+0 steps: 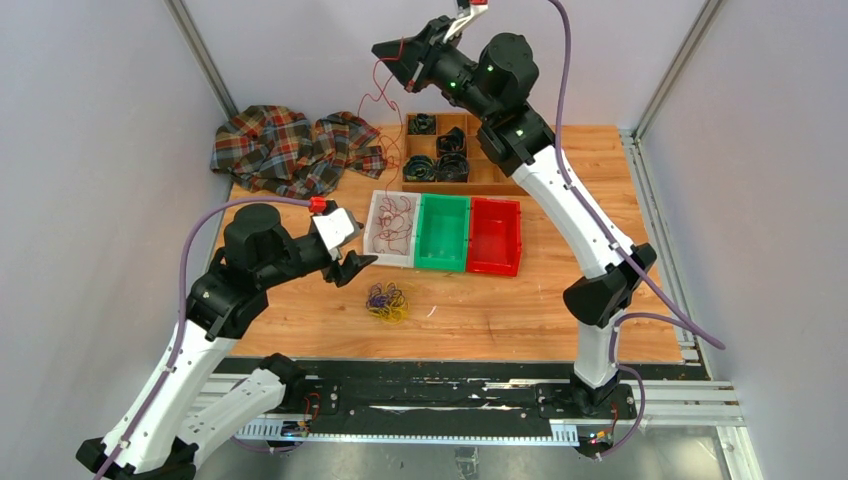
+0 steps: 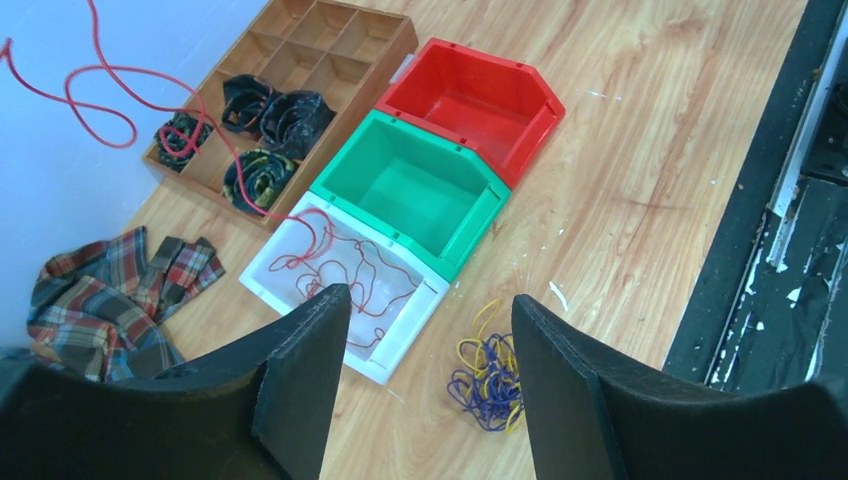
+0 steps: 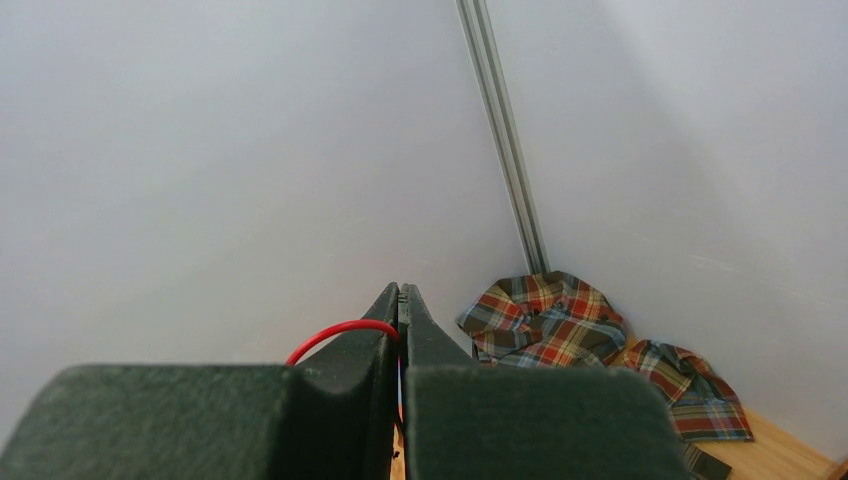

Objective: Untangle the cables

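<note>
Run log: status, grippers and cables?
Right gripper shut on thin red cable, raised, trailing into white plastic bin. Left gripper open near purple and yellow cable tangle. No obstruction seen.

Wooden table (image 1: 560,300): bins (image 1: 443,232), tray (image 1: 490,170), plaid cloth (image 1: 290,150), perhaps knotted cables (image 1: 387,300).

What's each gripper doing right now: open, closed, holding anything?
Left gripper: open, holding nothing.
Right gripper: shut on the red cable.

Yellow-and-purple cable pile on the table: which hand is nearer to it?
Left. The left hand hangs open just left of the pile; the right hand is raised far behind it, shut on a red cable.
</note>
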You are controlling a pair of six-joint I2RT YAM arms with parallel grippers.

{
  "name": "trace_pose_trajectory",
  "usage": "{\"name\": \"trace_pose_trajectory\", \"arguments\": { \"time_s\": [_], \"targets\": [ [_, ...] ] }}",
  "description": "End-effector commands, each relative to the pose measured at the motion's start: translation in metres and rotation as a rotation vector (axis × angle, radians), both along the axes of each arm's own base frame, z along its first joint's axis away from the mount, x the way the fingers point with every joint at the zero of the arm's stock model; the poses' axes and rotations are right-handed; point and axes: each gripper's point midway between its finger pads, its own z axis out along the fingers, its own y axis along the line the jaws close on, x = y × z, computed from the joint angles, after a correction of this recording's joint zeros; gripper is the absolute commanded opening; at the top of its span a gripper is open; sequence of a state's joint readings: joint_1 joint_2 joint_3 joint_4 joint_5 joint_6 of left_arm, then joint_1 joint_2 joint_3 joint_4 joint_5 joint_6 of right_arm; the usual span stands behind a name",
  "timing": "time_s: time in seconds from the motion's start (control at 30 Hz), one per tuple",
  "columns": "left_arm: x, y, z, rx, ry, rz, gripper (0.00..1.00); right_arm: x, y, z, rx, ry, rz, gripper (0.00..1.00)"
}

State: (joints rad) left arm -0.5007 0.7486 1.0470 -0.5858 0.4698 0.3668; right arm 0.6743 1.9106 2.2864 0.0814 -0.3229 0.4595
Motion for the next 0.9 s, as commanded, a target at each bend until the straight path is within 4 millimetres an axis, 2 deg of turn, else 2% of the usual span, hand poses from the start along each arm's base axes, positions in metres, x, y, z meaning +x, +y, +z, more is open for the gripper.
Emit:
{"name": "trace_pose_trajectory", "arguments": {
  "time_s": [0.0, 0.13, 0.3, 0.37, 0.43, 0.5, 0.53, 0.7, 0.87],
  "targets": [
    [0.001, 0.002, 0.002, -0.01, -0.009, 0.016, 0.69, -0.007, 0.009, 0.004, 0.022, -0.001, 0.034, 0.01],
    [0.0, 0.003, 0.006, -0.017, -0.014, 0.02, 0.75, 0.007, 0.021, -0.036, -0.029, 0.064, 0.033, 0.01],
    [0.0, 0.006, 0.011, -0.017, -0.035, 0.031, 0.76, 0.029, 0.03, -0.1, -0.136, 0.13, -0.008, 0.01],
    [0.0, 0.007, 0.013, -0.018, -0.042, 0.035, 0.76, 0.036, 0.032, -0.119, -0.177, 0.146, -0.024, 0.01],
    [0.0, 0.008, 0.015, -0.02, -0.045, 0.038, 0.76, 0.041, 0.035, -0.131, -0.202, 0.157, -0.034, 0.0],
    [0.0, 0.008, 0.016, -0.023, -0.046, 0.041, 0.77, 0.041, 0.035, -0.13, -0.202, 0.158, -0.034, 0.01],
    [-0.001, 0.008, 0.016, -0.022, -0.044, 0.04, 0.77, 0.047, 0.039, -0.143, -0.213, 0.175, -0.035, 0.01],
    [-0.001, 0.011, 0.017, -0.024, -0.048, 0.055, 0.77, 0.051, 0.044, -0.157, -0.244, 0.193, -0.036, 0.01],
    [0.008, 0.02, 0.031, -0.036, -0.105, 0.126, 0.77, 0.039, 0.035, -0.209, -0.335, 0.259, -0.046, 0.01]
  ]
}}
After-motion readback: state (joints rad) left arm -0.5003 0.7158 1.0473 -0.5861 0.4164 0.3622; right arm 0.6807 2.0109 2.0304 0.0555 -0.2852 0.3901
